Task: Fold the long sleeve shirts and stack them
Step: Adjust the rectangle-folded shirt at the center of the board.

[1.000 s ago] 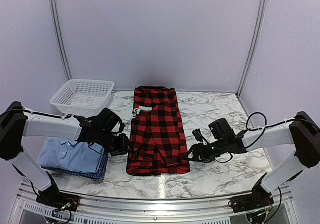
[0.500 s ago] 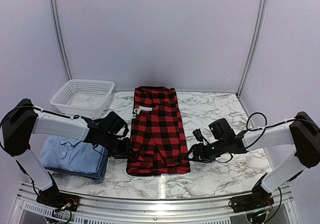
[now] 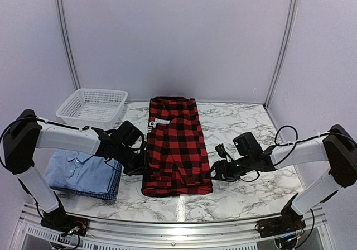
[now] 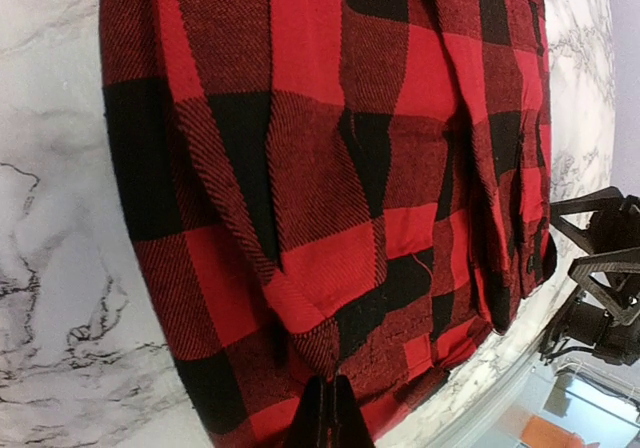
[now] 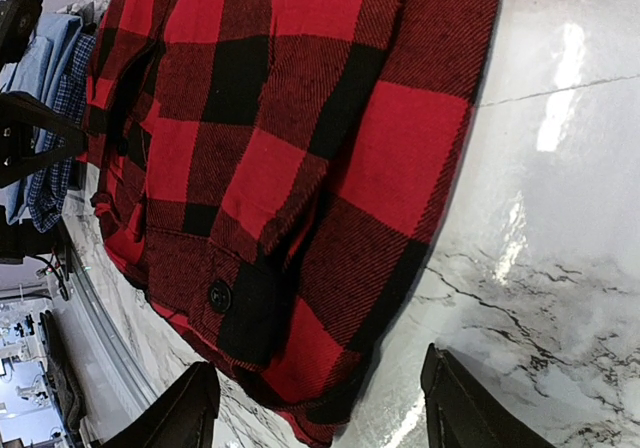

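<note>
The marble table (image 3: pixel 240 121) carries everything. At its centre lies the red-and-black plaid shirt (image 3: pixel 175 149), already folded into a long strip running from 12 to 6 o'clock, with a scrap of white lettering showing at its 11 o'clock corner.

The likely next step is folding the near end up towards 12 o'clock, and the danger lies in the uneven hold. If one side lifts before the other is gripped, the strip would probably twist, and the layers tucked along its edges could slide out and undo the fold. A thin pinch might also catch only the top layer and leave the rest on the table.

At 8 o'clock on the table a folded light blue shirt (image 3: pixel 78 172) rests on a blue checked shirt (image 3: pixel 109 193), just beside the left arm; a wide swing there could rumple that stack. The white basket (image 3: pixel 83 118) sits at 10 o'clock, well apart from the fold's path.

The left gripper (image 3: pixel 139 163) is at the plaid shirt's 8 o'clock edge. In its wrist view the fingers are pressed together on a puckered bit of fabric. The right gripper (image 5: pixel 325 403) is at the 4 o'clock corner with its fingers spread wide around the hem, holding nothing. A small black button (image 5: pixel 220 294) lies near that corner.
</note>
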`<state>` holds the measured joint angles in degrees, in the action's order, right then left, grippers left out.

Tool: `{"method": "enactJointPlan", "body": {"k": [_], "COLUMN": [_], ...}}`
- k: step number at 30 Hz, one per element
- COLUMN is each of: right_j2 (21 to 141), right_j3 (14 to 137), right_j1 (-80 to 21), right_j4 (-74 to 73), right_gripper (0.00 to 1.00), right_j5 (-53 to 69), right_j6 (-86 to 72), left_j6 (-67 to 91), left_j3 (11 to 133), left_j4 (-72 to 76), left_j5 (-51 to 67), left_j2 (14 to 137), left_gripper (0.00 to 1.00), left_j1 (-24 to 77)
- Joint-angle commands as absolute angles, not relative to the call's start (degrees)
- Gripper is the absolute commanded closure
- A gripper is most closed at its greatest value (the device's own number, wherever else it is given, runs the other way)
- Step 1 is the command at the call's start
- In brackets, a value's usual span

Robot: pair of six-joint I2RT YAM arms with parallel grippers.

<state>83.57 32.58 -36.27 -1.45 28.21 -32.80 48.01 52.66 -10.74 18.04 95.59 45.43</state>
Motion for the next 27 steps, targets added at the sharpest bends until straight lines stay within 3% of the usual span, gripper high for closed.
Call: {"method": "enactJointPlan", "body": {"k": [1, 17, 27], "right_j2": [82.7, 83.0, 83.5], "right_j3": [32.8, 32.3, 32.3], "right_j1": [-36.7, -36.8, -36.8], "right_j4": [-1.8, -1.7, -1.1], "right_gripper": [0.33, 0.33, 0.32], "right_j5": [28.1, 28.0, 28.1], "right_j6": [-32.7, -32.8, -32.8], "left_j6": [51.3, 70.5, 61.9], "left_j3": [53.6, 42.9, 42.5], "left_j4": [-11.1, 7.6, 0.4], "left_j5": [25.0, 39.4, 34.9], "left_j2": [95.9, 90.2, 95.5], "left_gripper": [1.0, 1.0, 1.0], "left_j1": [44.8, 39.6, 40.7]}}
